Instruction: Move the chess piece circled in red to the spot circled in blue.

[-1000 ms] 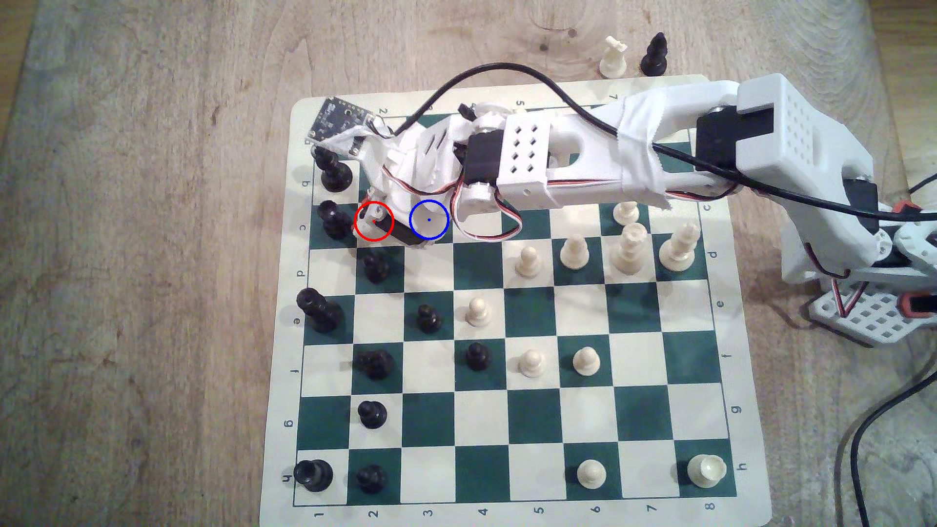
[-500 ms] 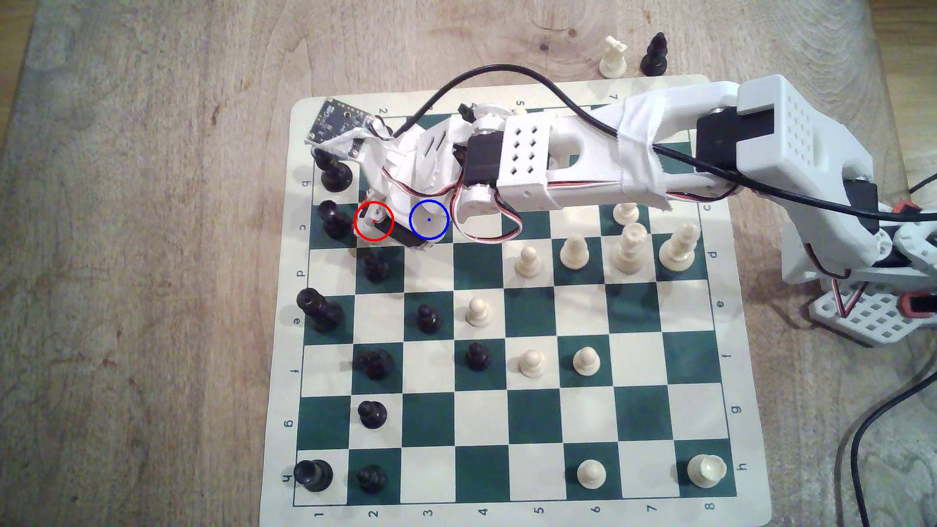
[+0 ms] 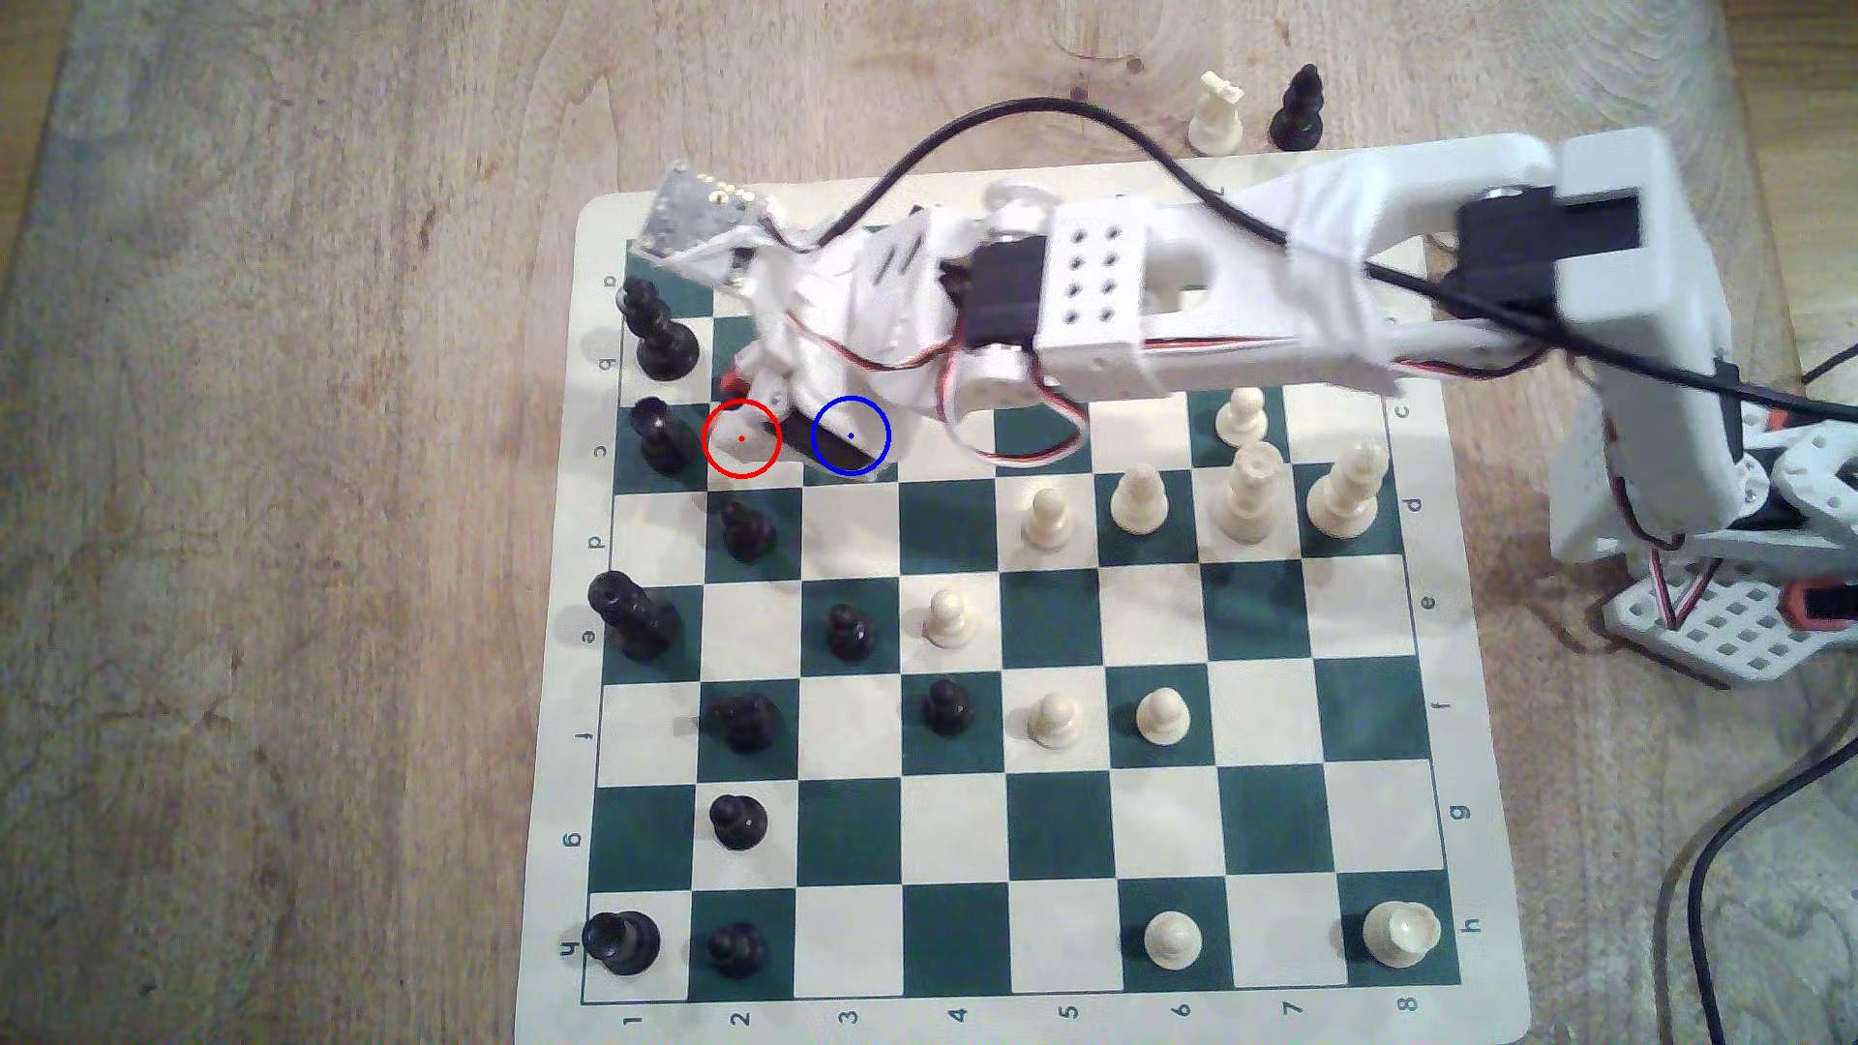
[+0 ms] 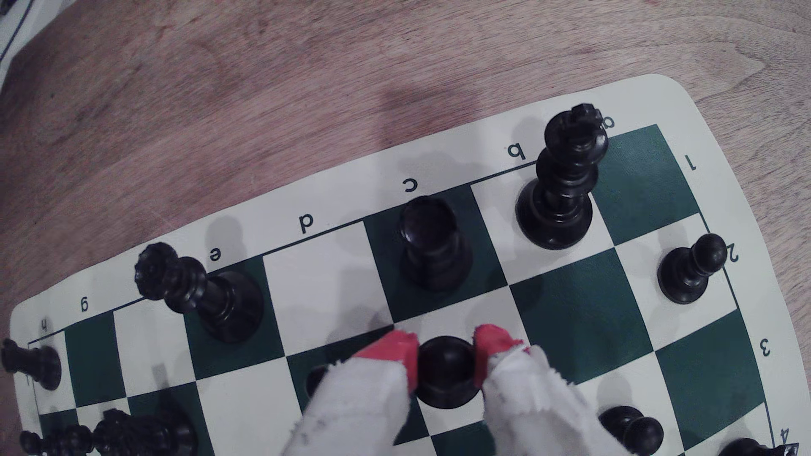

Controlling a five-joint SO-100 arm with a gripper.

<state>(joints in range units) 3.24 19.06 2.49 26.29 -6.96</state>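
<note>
Wood-grain table is seen under a green-and-cream chessboard. In the wrist view, the gripper is clamped on the black pawn, its 2 red-tipped fingers pressed against either side of the round head. The pawn is held upright, long axis vertical, above the cream square beside column c. In the exterior view the pawn is hidden under the arm, and the blue-ringed square is partly covered by the gripper's dark body.

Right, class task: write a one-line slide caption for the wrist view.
Red-tipped claw grips a black pawn by its round head above the green-and-cream chessboard.
</note>
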